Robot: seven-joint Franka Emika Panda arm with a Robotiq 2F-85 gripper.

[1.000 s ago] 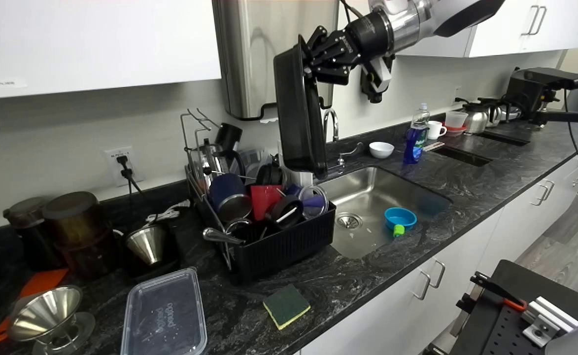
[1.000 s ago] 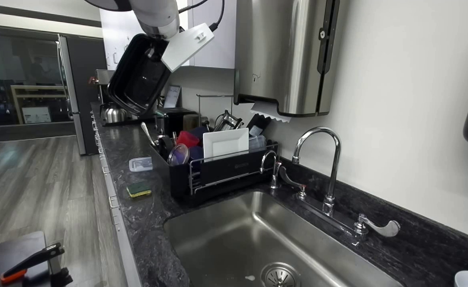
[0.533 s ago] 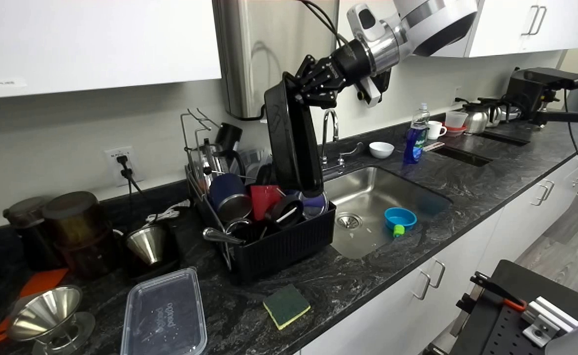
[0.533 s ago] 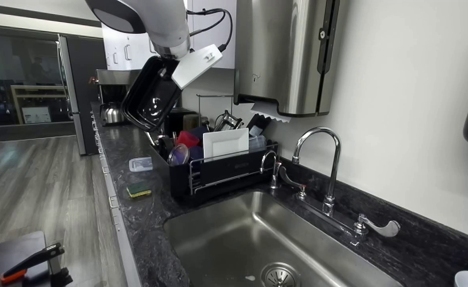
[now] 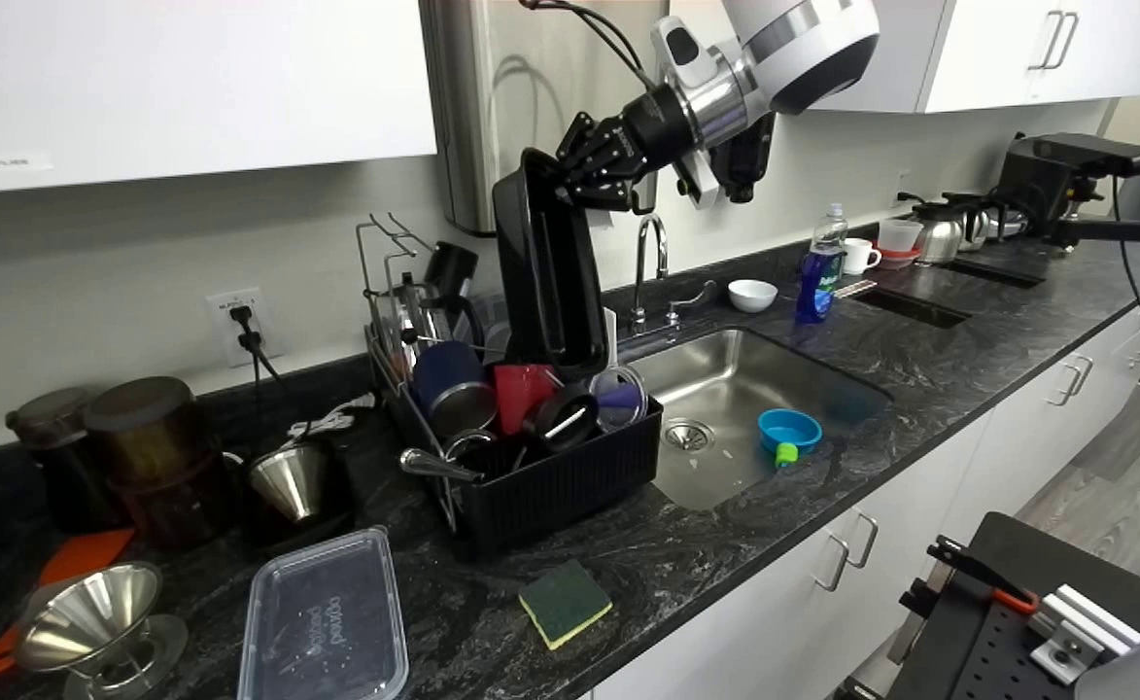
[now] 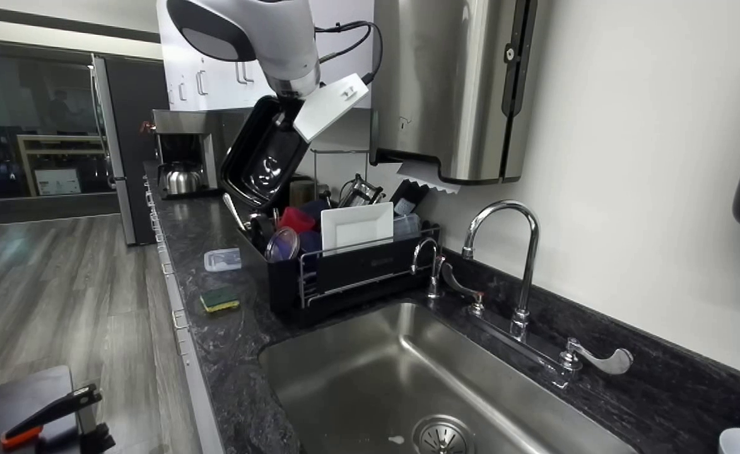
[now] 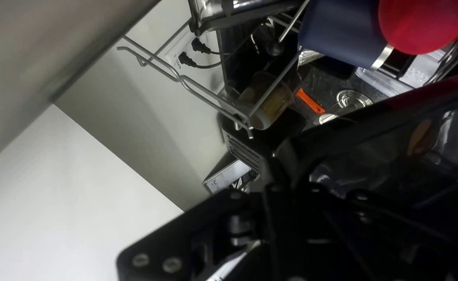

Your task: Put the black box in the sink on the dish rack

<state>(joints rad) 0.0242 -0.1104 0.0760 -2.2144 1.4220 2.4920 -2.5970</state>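
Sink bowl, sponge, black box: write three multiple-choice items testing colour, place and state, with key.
1. What colour is the bowl in the sink? A red; B blue; C white.
2. Where is the sponge lying? A sink; B bowl; C counter.
3. How is the black box? A tilted, held by the claw; B upright in the sink; C flat on the counter.

1 B: its wall shows blue.
2 C: both exterior views show it there.
3 A: an exterior view shows the claw gripping its rim.
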